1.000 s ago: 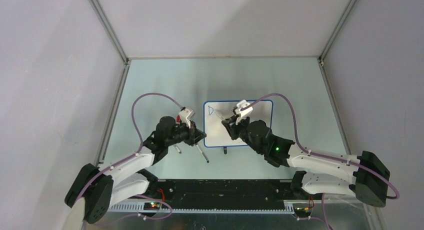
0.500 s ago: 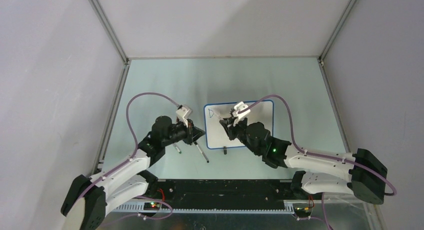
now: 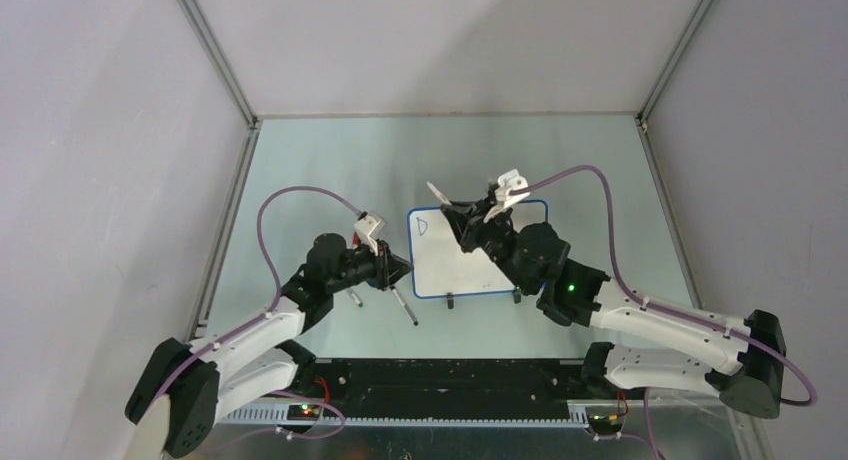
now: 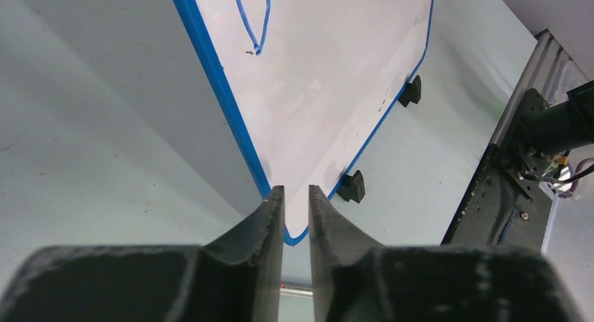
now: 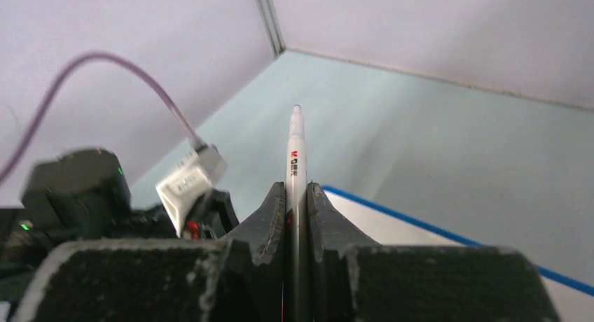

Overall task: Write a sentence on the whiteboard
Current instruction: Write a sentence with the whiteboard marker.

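The whiteboard [image 3: 478,263] lies flat mid-table, blue-rimmed, with two black clip feet [image 3: 450,300] on its near edge. The sentence on it is a single blue letter D [image 3: 422,223] at the far left corner; its lower stroke [image 4: 253,21] shows in the left wrist view. My right gripper [image 3: 458,216] hovers over the board's far edge, shut on a slim marker [image 5: 296,147] that points up and away. My left gripper [image 4: 295,196] sits over the board's near left corner [image 4: 297,227], jaws a narrow gap apart, clamping nothing.
Two thin metal pens [image 3: 405,308] [image 3: 354,299] lie on the pale green table beside my left gripper. Grey walls close in three sides. A black rail [image 4: 518,168] runs along the near edge by the arm bases.
My right arm has lifted the marker off the board and swung toward the far edge. My left gripper stays at the near left corner.
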`<act>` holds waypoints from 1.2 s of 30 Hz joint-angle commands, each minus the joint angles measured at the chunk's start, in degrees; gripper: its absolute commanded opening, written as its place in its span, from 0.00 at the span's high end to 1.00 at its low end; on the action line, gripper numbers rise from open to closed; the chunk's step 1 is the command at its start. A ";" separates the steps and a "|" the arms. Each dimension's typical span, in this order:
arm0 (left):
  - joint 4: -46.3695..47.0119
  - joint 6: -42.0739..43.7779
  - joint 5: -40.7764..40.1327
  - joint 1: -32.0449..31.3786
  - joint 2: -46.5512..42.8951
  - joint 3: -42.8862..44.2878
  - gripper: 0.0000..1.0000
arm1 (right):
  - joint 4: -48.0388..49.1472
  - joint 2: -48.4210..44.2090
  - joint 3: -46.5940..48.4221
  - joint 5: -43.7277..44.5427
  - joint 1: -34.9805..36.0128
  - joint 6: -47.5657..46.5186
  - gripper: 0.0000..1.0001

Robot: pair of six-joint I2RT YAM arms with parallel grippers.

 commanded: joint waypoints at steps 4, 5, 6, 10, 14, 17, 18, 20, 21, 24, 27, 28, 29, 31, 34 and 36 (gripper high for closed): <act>3.48 0.38 0.22 -0.22 1.28 -0.44 0.63 | -5.19 -1.03 3.64 0.59 -1.46 5.43 1.00; 3.53 0.36 0.07 -0.27 1.68 -0.30 0.63 | -6.08 -1.12 3.30 0.26 -1.16 6.02 1.00; 3.52 0.35 -0.17 -0.27 2.58 0.07 0.62 | -7.55 -1.34 2.52 -0.71 -1.02 6.10 1.00; 2.84 1.02 -1.17 -0.10 4.84 1.57 0.56 | -13.22 -2.99 1.96 -2.44 -0.09 6.12 1.00; 4.26 1.64 -4.19 0.23 3.36 0.23 0.37 | -18.91 -6.34 1.76 -3.09 0.02 6.21 1.00; 4.41 2.03 -5.31 0.87 2.16 -0.40 0.35 | -20.50 -9.00 0.34 -3.16 -0.12 5.79 1.00; 4.48 2.06 -5.29 1.27 2.21 -0.45 0.35 | -21.05 -9.46 -0.06 -3.24 -0.32 5.56 1.00; 4.77 2.09 -4.79 1.61 2.87 -0.18 0.36 | -21.65 -10.32 -1.00 -3.60 -0.74 5.70 1.00; 4.71 2.10 -4.29 1.73 3.97 0.41 0.37 | -21.86 -10.62 -1.41 -3.99 -0.86 5.81 1.00; 4.26 2.05 -2.75 2.05 7.04 2.22 0.41 | -21.22 -10.15 -2.01 -4.13 -0.93 6.54 1.00; 3.79 2.08 -1.26 2.23 10.69 4.51 0.46 | -19.85 -7.97 -2.13 -3.21 -0.91 7.74 1.00; 3.61 2.09 -0.59 2.25 11.18 4.81 0.47 | -19.43 -7.49 -2.13 -3.14 -0.87 8.44 1.00; 3.55 2.05 -0.34 2.25 12.00 5.33 0.49 | -18.58 -6.65 -2.13 -3.19 -0.82 8.72 1.00; 3.51 2.02 0.29 2.26 12.66 5.67 0.52 | -17.41 -5.58 -2.13 -2.78 -0.62 9.66 1.00; 3.45 1.89 0.81 2.28 12.93 5.87 0.54 | -16.35 -3.95 -2.14 -2.00 -0.53 10.51 1.00; 3.26 1.82 0.86 2.26 13.26 6.03 0.56 | -15.72 -2.82 -2.13 -1.84 -0.59 10.40 1.00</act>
